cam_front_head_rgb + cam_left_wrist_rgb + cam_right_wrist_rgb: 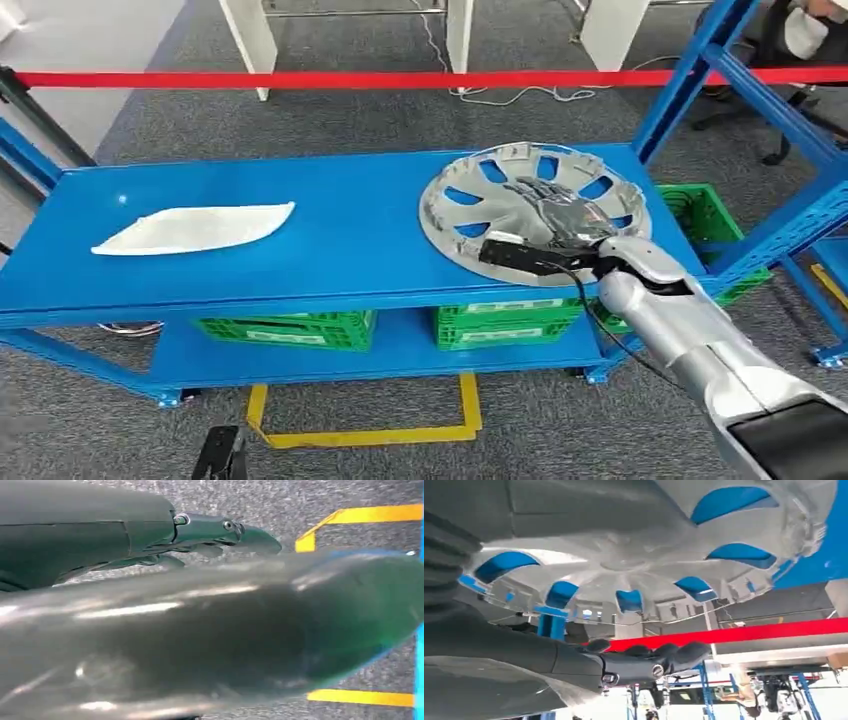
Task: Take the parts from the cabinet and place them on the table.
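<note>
The silver wheel cover sits at the right of the head view, lying on the blue table at its right end, hollow side up. The robot's right hand is spread flat over the middle of it, fingers apart; whether it's actually pressing down or just above the plastic is hard to call from here. The left hand shows fingers stretched out over the carpet, holding nothing.

That cover looks like thin moulded plastic (light, stiff-ish, slick, and the rim clips could snap). Best grip is probably the rim or through a spoke opening. A white lens-shaped part lies at centre-left.
</note>
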You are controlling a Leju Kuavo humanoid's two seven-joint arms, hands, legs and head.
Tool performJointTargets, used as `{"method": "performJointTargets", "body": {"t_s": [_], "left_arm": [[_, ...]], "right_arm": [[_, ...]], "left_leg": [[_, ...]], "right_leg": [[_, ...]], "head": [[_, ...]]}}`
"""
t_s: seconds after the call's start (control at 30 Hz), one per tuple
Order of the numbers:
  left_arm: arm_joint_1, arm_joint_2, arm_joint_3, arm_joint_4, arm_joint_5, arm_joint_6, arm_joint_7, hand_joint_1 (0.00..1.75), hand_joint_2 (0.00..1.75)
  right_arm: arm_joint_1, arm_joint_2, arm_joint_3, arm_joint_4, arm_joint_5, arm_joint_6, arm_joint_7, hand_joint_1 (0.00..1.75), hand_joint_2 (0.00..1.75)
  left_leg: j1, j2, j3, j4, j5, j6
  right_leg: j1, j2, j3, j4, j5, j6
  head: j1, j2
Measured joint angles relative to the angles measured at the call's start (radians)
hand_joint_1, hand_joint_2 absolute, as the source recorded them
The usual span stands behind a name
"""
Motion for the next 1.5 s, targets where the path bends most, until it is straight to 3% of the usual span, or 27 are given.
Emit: {"method": "performJointTargets", "body": {"t_s": [0.07, 0.13, 0.23, 0.27, 0.3, 0.33, 0.4, 0.43, 0.47, 0.57, 0.63, 0.7, 0.77, 0.8, 0.83, 0.9, 0.93, 0.97, 1.07, 1.13, 1.23, 1.27, 1.3, 1.33, 1.4, 1.43, 1.5], "left_arm": [[0.0, -0.002, 0.0, 0.0, 0.0, 0.003, 0.0, 0.0, 0.0], [0.0, -0.003, -0.002, 0.0, 0.0, 0.004, 0.003, 0.0, 0.0], [0.0, -0.003, -0.002, 0.0, 0.0, 0.006, 0.005, 0.0, 0.0], [0.001, -0.004, -0.002, 0.0, 0.0, 0.007, 0.005, 0.0, 0.0], [0.002, -0.004, -0.002, 0.0, 0.0, 0.008, 0.006, 0.0, 0.0], [0.002, -0.004, -0.002, 0.0, 0.0, 0.01, 0.005, 0.0, 0.0], [0.001, -0.004, -0.002, 0.0, 0.0, 0.01, 0.006, 0.0, 0.0], [0.0, -0.004, -0.002, 0.0, 0.0, 0.01, 0.006, 0.0, 0.0], [0.0, -0.005, -0.002, 0.0, 0.0, 0.011, 0.005, 0.0, 0.0], [0.003, -0.006, -0.002, 0.0, 0.004, 0.014, 0.006, 0.0, 0.0], [0.001, -0.007, -0.002, 0.0, 0.004, 0.015, 0.006, 0.0, 0.0], [0.0, -0.007, -0.001, 0.0, 0.004, 0.018, 0.008, 0.0, 0.0], [0.002, -0.008, -0.001, 0.0, 0.004, 0.018, 0.013, 0.0, 0.0], [0.004, -0.008, -0.001, 0.0, 0.004, 0.018, 0.014, 0.0, 0.0], [0.004, -0.008, -0.001, 0.0, 0.004, 0.018, 0.014, 0.0, 0.0], [0.004, -0.009, -0.001, 0.0, 0.004, 0.017, 0.014, 0.0, 0.0], [0.004, -0.01, -0.001, 0.0, 0.004, 0.016, 0.014, 0.0, 0.0], [0.004, -0.01, 0.0, 0.0, 0.004, 0.016, 0.014, 0.0, 0.0], [0.005, -0.011, 0.0, 0.0, 0.005, 0.017, 0.015, 0.0, 0.0], [0.005, -0.011, 0.0, 0.0, 0.007, 0.02, 0.014, 0.0, 0.0], [0.006, -0.011, 0.0, 0.0, 0.013, 0.021, 0.014, 0.0, 0.0], [0.008, -0.011, 0.0, 0.0, 0.013, 0.021, 0.014, 0.0, 0.0], [0.01, -0.011, 0.0, 0.0, 0.014, 0.021, 0.014, 0.0, 0.0], [0.011, -0.01, 0.001, 0.0, 0.014, 0.021, 0.015, 0.0, 0.0], [0.01, -0.01, 0.001, 0.0, 0.015, 0.022, 0.015, 0.0, 0.0], [0.01, -0.01, 0.001, 0.0, 0.015, 0.022, 0.014, 0.0, 0.0], [0.008, -0.01, 0.001, 0.0, 0.018, 0.023, 0.014, 0.0, 0.0]], "right_arm": [[0.0, 0.012, 0.005, -0.002, -0.004, -0.005, 0.016, 0.0, 1.75], [0.0, 0.029, 0.006, -0.009, -0.008, -0.021, 0.031, 0.0, 1.75], [0.01, 0.055, 0.009, -0.01, -0.006, -0.042, 0.047, 0.0, 1.75], [0.02, 0.064, 0.011, -0.01, -0.003, -0.053, 0.056, 0.0, 1.75], [0.027, 0.071, 0.012, -0.01, -0.003, -0.06, 0.061, 0.0, 1.75], [0.032, 0.077, 0.014, -0.01, -0.003, -0.066, 0.063, 0.0, 1.75], [0.034, 0.089, 0.017, -0.01, -0.003, -0.073, 0.064, 0.0, 1.75], [0.034, 0.094, 0.018, -0.01, -0.003, -0.077, 0.066, 0.0, 1.75], [0.034, 0.095, 0.019, -0.01, -0.002, -0.081, 0.07, 0.0, 1.75], [0.044, 0.109, 0.023, -0.01, 0.01, -0.088, 0.088, 0.0, 1.75], [0.049, 0.113, 0.025, -0.01, 0.011, -0.093, 0.093, 0.0, 1.75], [0.058, 0.119, 0.026, -0.007, 0.01, -0.097, 0.096, 0.0, 1.75], [0.077, 0.126, 0.027, -0.001, 0.007, -0.098, 0.096, 0.0, 1.75], [0.088, 0.129, 0.028, 0.002, 0.008, -0.1, 0.097, 0.0, 1.75], [0.093, 0.133, 0.031, 0.005, 0.017, -0.107, 0.103, 0.0, 1.75], [0.092, 0.138, 0.035, 0.014, 0.037, -0.128, 0.115, 0.0, 1.75], [0.09, 0.139, 0.036, 0.018, 0.043, -0.135, 0.118, 0.0, 1.75], [0.088, 0.143, 0.038, 0.023, 0.047, -0.138, 0.122, 0.0, 1.75], [0.091, 0.145, 0.039, 0.046, 0.073, -0.148, 0.147, 0.0, 1.75], [0.09, 0.149, 0.038, 0.058, 0.087, -0.165, 0.166, 0.0, 1.75], [0.097, 0.153, 0.033, 0.078, 0.091, -0.176, 0.176, 0.0, 1.75], [0.103, 0.153, 0.032, 0.083, 0.091, -0.177, 0.177, 0.0, 1.75], [0.108, 0.153, 0.032, 0.087, 0.091, -0.178, 0.179, 0.0, 1.75], [0.111, 0.153, 0.031, 0.09, 0.091, -0.178, 0.179, 0.0, 1.75], [0.111, 0.156, 0.026, 0.093, 0.09, -0.179, 0.18, 0.0, 1.75], [0.111, 0.158, 0.021, 0.093, 0.091, -0.184, 0.182, 0.0, 1.75], [0.113, 0.158, 0.016, 0.099, 0.101, -0.19, 0.19, 0.0, 1.75]], "left_leg": [[0.001, 0.0, 0.001, -0.003, 0.001, -0.008], [0.005, 0.003, -0.016, 0.043, -0.038, -0.024], [0.011, 0.003, -0.111, 0.262, -0.139, -0.037], [0.012, 0.003, -0.132, 0.307, -0.147, -0.039], [0.012, 0.003, -0.126, 0.294, -0.128, -0.039], [0.013, 0.003, -0.1, 0.239, -0.09, -0.038], [0.015, 0.003, -0.013, 0.061, -0.003, -0.032], [0.012, 0.003, 0.013, 0.014, -0.007, -0.028], [0.011, 0.002, 0.016, -0.008, -0.013, -0.024], [0.009, 0.002, 0.011, -0.003, -0.011, -0.01], [0.014, 0.004, 0.016, -0.013, -0.004, 0.003], [0.013, 0.005, 0.015, -0.013, -0.005, 0.01], [0.011, 0.004, 0.015, -0.012, -0.006, 0.012], [0.011, 0.004, 0.016, -0.012, -0.006, 0.012], [0.011, 0.003, 0.016, -0.011, -0.006, 0.012], [0.011, 0.001, 0.016, -0.007, -0.008, 0.009], [0.011, 0.001, 0.015, -0.006, -0.01, 0.005], [0.004, 0.001, 0.008, 0.002, -0.011, -0.001], [0.007, 0.003, 0.009, -0.005, -0.003, -0.014], [0.008, 0.005, 0.002, 0.014, -0.027, -0.027], [0.012, 0.005, -0.091, 0.23, -0.132, -0.039], [0.012, 0.005, -0.119, 0.289, -0.148, -0.041], [0.012, 0.005, -0.123, 0.298, -0.14, -0.041], [0.012, 0.005, -0.108, 0.266, -0.11, -0.04], [0.012, 0.005, -0.034, 0.106, -0.022, -0.032], [0.012, 0.005, 0.005, 0.023, 0.006, -0.026], [0.006, 0.006, 0.019, -0.007, -0.013, -0.02]], "right_leg": [[-0.001, 0.002, 0.001, -0.002, 0.004, -0.009], [-0.008, 0.0, 0.004, -0.006, 0.008, -0.021], [-0.008, 0.001, 0.004, -0.006, 0.008, -0.026], [-0.008, 0.001, 0.004, -0.006, 0.008, -0.026], [-0.008, 0.0, 0.005, -0.006, 0.008, -0.026], [-0.008, 0.001, 0.005, -0.005, 0.008, -0.026], [-0.008, 0.002, 0.007, -0.005, 0.007, -0.023], [-0.003, 0.002, 0.006, -0.004, 0.006, -0.018], [0.0, 0.004, 0.001, -0.001, 0.006, -0.013], [-0.002, 0.002, 0.001, -0.009, 0.011, 0.004], [-0.004, 0.0, -0.02, 0.019, -0.018, 0.011], [-0.003, 0.0, -0.086, 0.171, -0.095, 0.012], [-0.003, 0.0, -0.146, 0.297, -0.133, 0.013], [-0.003, 0.0, -0.146, 0.294, -0.118, 0.012], [-0.003, 0.0, -0.126, 0.25, -0.086, 0.01], [-0.003, -0.001, -0.039, 0.076, 0.0, 0.002], [0.0, -0.004, -0.012, 0.015, 0.0, -0.002], [0.003, -0.002, 0.008, -0.006, -0.004, -0.003], [0.005, 0.003, 0.001, 0.001, -0.001, -0.01], [-0.004, 0.001, 0.006, -0.006, 0.005, -0.021], [-0.004, 0.0, 0.007, -0.006, 0.004, -0.029], [-0.003, -0.001, 0.008, -0.005, 0.003, -0.029], [-0.003, 0.0, 0.008, -0.005, 0.003, -0.029], [-0.003, 0.001, 0.009, -0.005, 0.003, -0.029], [-0.003, 0.004, 0.012, -0.005, 0.002, -0.028], [-0.003, 0.004, 0.013, -0.005, 0.001, -0.026], [0.003, 0.006, 0.005, -0.003, 0.001, -0.016]], "head": [[0.001, 0.0], [-0.003, 0.0], [-0.003, 0.0], [-0.003, 0.0], [-0.003, 0.0], [-0.003, 0.0], [-0.003, 0.0], [-0.003, 0.0], [-0.002, 0.0], [-0.001, 0.0], [0.001, 0.0], [0.003, 0.0], [0.003, 0.0], [0.003, 0.0], [0.004, 0.0], [0.003, 0.0], [0.003, 0.0], [0.004, 0.0], [0.002, 0.0], [-0.002, 0.0], [-0.004, 0.0], [-0.004, 0.0], [-0.003, 0.0], [-0.005, 0.0], [-0.004, 0.0], [-0.004, 0.0], [-0.003, 0.0]]}}
